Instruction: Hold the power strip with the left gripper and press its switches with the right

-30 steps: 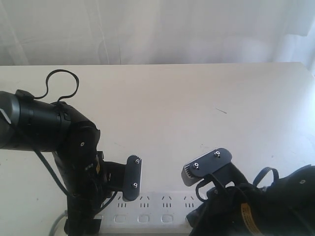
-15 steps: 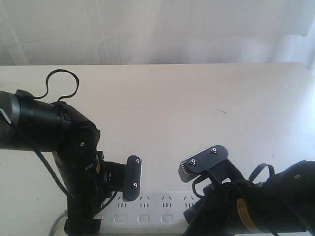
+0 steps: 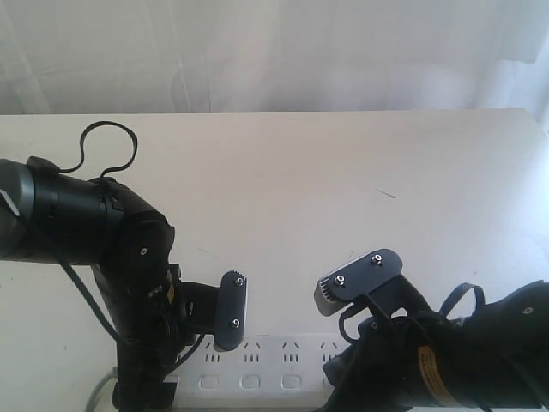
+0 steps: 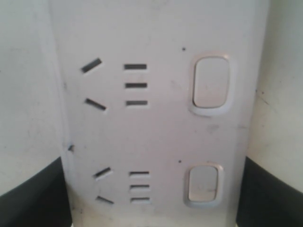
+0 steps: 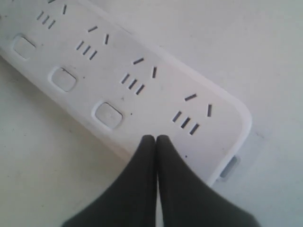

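The white power strip (image 3: 257, 365) lies along the near table edge, partly hidden by both arms. In the left wrist view the power strip (image 4: 156, 132) fills the frame with two switches (image 4: 211, 82) showing. My left gripper (image 4: 151, 208) has a black finger (image 4: 28, 198) against each long side, shut on the strip. Its finger plate (image 3: 232, 311) stands at the strip's far edge. My right gripper (image 5: 156, 138) is shut, tips together over the strip's end (image 5: 227, 123), just past the third visible switch (image 5: 108, 115). The switch beyond it is hidden under the fingertips. Contact cannot be made out.
The grey cord (image 3: 101, 390) leaves the strip's left end under the left arm. The cream table (image 3: 343, 172) runs back to a white curtain (image 3: 274, 51). A small dark mark (image 3: 386, 194) lies on the table at the right. The right arm (image 3: 463, 360) fills the lower right corner.
The right arm shifted slightly left and forward, then eased back a little; its finger plate sits a bit higher than a second ago. The left arm and strip have not moved.
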Robot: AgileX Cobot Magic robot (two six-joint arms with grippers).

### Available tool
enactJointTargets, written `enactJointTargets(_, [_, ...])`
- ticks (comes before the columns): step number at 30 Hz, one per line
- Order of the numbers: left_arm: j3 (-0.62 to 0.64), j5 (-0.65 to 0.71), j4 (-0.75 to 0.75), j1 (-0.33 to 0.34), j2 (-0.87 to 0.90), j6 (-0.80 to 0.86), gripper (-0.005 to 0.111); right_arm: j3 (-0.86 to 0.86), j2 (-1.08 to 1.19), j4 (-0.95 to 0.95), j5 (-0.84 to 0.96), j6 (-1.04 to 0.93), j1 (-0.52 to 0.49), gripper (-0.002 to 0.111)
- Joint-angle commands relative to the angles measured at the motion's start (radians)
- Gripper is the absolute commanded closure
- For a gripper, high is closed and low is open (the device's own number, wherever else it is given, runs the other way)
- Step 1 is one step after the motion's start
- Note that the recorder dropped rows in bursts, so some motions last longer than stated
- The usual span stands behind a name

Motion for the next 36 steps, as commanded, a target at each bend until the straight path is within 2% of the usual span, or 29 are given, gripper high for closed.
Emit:
enactJointTargets(1, [0.026, -0.034, 0.027, 0.001, 0.036, -0.016, 0.107, 0.011, -0.006, -0.009, 0.009, -0.008, -0.001, 0.108])
enactJointTargets(13, [0.026, -0.034, 0.027, 0.001, 0.036, -0.016, 0.107, 0.01, 0.102, -0.009, 0.016, -0.008, -0.001, 0.108])
enactJointTargets(18, [0.026, -0.034, 0.027, 0.001, 0.036, -0.016, 0.107, 0.01, 0.193, -0.009, -0.051, -0.008, -0.001, 0.108])
enactJointTargets(25, [0.026, -0.034, 0.027, 0.001, 0.036, -0.016, 0.107, 0.006, 0.245, -0.009, -0.015, -0.013, -0.001, 0.108])
enactJointTargets(30, [0.026, -0.034, 0.027, 0.001, 0.036, -0.016, 0.107, -0.014, 0.121, -0.009, -0.063, -0.036, -0.001, 0.108])
enactJointTargets(36, [0.026, -0.034, 0.027, 0.001, 0.036, -0.014, 0.107, -0.035, -0.234, -0.009, -0.034, -0.038, -0.001, 0.108])
